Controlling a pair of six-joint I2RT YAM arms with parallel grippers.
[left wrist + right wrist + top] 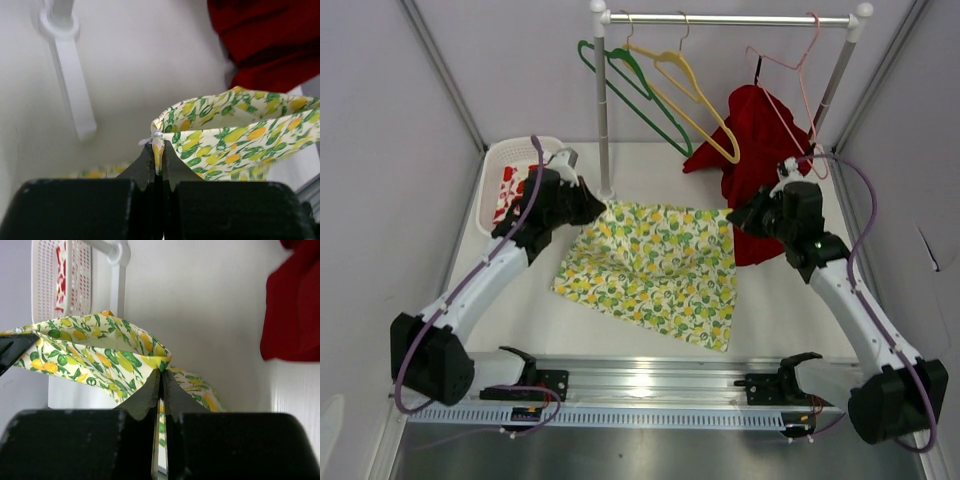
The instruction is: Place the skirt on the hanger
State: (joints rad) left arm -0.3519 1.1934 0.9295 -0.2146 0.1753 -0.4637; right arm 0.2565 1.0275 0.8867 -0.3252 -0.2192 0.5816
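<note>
At the bottom of the top view, a metal mounting rail [660, 385] runs across the near edge of the tabletop [790, 320], with the two arm bases at its ends. Just beyond it lies the lemon-print skirt [655, 270], spread over the middle of the frame. Its near hem rests on the tabletop, and its far edge is stretched between the two tools.

The left tool [595, 207], left of centre, is clamped on the skirt's far left corner. In the left wrist view its fingers [146, 167] are pressed together on a thin fold of the cloth, with a small white thread end just above them. The waist opening curves away towards the right of that frame, lifted off the tabletop.

The right tool [740, 218], right of centre, is clamped on the far right corner. In its wrist view the fingers are closed on the fabric edge, and the skirt stretches towards the left of the frame.

Farther back, a white basket [510, 160] with red-and-white cloth in it sits at the upper left. The rack post [603, 110] stands just beside it. On the bar [730, 19] across the top hang an empty green hanger [630, 85], an empty yellow hanger [695, 100] and a pink hanger [790, 75]. A red garment [755, 150] hangs at the pink hanger and falls behind the right tool.
</note>
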